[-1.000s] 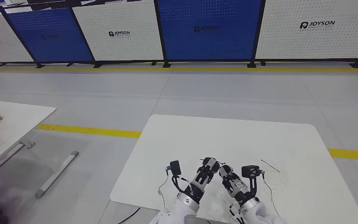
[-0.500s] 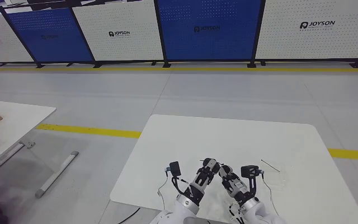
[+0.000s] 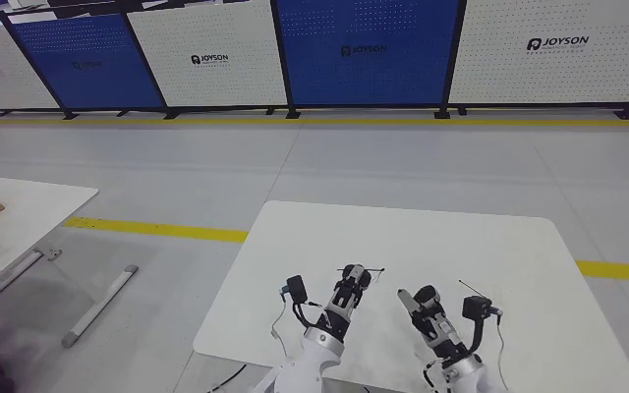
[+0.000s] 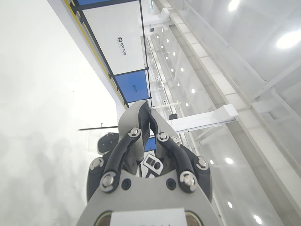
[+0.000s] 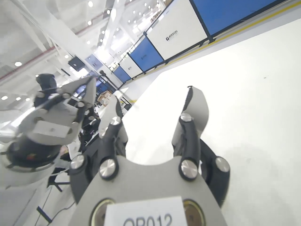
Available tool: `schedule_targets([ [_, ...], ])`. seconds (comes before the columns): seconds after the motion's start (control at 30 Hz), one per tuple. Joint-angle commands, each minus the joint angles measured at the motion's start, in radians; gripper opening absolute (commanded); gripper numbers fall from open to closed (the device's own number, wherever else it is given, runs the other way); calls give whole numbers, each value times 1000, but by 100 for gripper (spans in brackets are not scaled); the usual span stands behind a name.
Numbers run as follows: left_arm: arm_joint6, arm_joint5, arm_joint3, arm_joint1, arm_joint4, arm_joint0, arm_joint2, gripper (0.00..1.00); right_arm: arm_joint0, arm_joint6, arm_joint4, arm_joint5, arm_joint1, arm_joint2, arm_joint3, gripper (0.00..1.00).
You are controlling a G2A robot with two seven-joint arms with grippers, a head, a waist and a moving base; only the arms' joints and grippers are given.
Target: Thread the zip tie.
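The left gripper [image 4: 149, 110] is clamped on a thin black plastic zip tie [image 4: 98, 128], held level above the white table [image 3: 413, 236]. The right gripper [image 5: 152, 104] stands wide and empty nearby. The tie is probably light, springy and slick, so it is best gripped near its tip.

Table [image 3: 295, 246] takes the lower centre and right of the top view. Left gripper [image 3: 356, 278] and right gripper [image 3: 419, 295] are over its near part, the left one to the left, apart. Zip tie [image 3: 369, 269] sits crosswise in the left gripper's tip, a thin strip [image 3: 475, 289] lies on the table just right of the right gripper, a second table [image 3: 39, 211] is at the left edge, and a panel wall [image 3: 364, 49] runs across the top.
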State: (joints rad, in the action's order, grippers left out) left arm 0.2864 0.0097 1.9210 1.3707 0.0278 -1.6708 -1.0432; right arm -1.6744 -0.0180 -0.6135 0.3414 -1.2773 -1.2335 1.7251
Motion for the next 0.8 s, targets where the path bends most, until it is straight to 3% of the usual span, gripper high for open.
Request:
schedule_targets([
  [0.0, 4, 14, -11, 0, -1, 6, -6, 0, -42, -24, 43, -1, 8, -39, 43, 100],
  [0.2, 29, 47, -56, 3, -10, 20, -13, 0, -107, -66, 203, -1, 31, -102, 116, 100],
  [0.77, 54, 48, -74, 5, -38, 26, -7, 0, -106, -67, 226, -9, 30, -106, 115, 100],
])
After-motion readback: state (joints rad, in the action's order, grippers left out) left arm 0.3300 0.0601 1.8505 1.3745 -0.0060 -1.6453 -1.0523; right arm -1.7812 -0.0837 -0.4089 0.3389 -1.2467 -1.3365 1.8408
